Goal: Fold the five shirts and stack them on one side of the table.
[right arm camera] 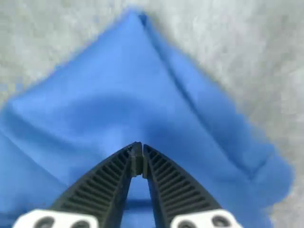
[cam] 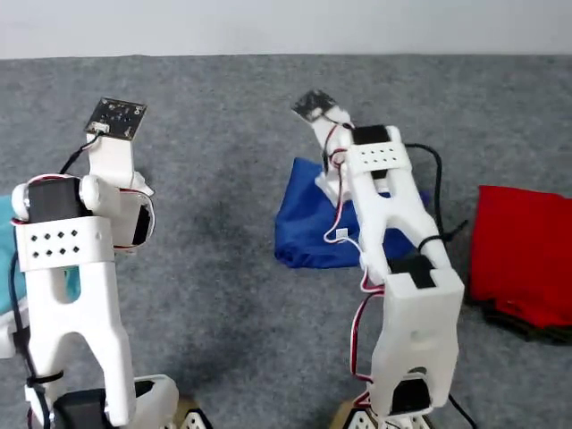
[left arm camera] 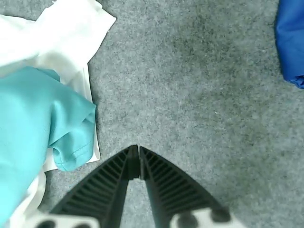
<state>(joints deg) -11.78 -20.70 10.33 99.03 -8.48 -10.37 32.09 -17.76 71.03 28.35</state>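
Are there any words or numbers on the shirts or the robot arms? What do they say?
No text can be read.
The blue shirt, red shirt, teal shirt and white shirt look plain.
Any print on the circuit boards is too small to read.

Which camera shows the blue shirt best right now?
Right wrist view: the blue shirt lies close below, its folded edges and corner plain. The high view has the right arm covering part of it; the left wrist view catches just an edge.
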